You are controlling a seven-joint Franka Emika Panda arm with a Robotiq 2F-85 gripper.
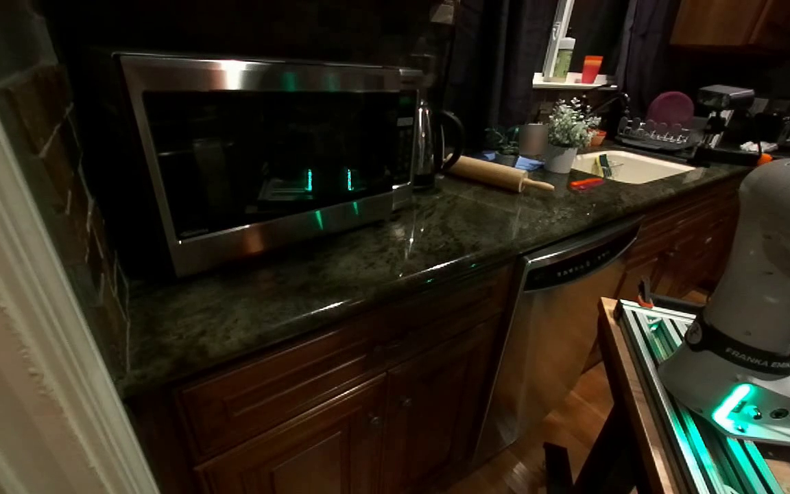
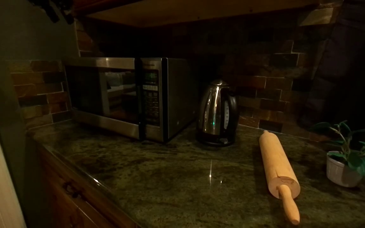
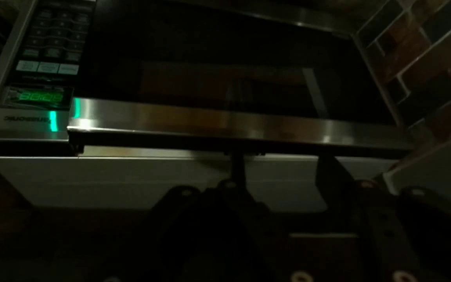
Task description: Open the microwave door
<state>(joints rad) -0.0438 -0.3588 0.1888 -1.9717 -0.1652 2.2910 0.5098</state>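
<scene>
The microwave (image 2: 182,98) stands on the counter in both exterior views. Its steel-framed dark glass door (image 1: 265,151) also shows upside down in the wrist view (image 3: 210,119), beside the keypad and green display. There, a thin bright strip behind the door's top edge widens toward the control panel, so the door looks slightly ajar. My gripper (image 3: 281,157) shows in the wrist view and at the top left edge of the second exterior view, dark and dim. Its two fingers are spread apart with nothing between them. Their tips line up with the door's top edge; I cannot tell whether they touch it.
A steel kettle (image 2: 215,110) stands right beside the microwave. A wooden rolling pin (image 2: 277,158) and a small potted plant (image 2: 344,171) lie further along the counter (image 1: 436,233). A brick wall (image 3: 437,70) is close by the door's hinge side. A cabinet (image 2: 201,11) hangs above.
</scene>
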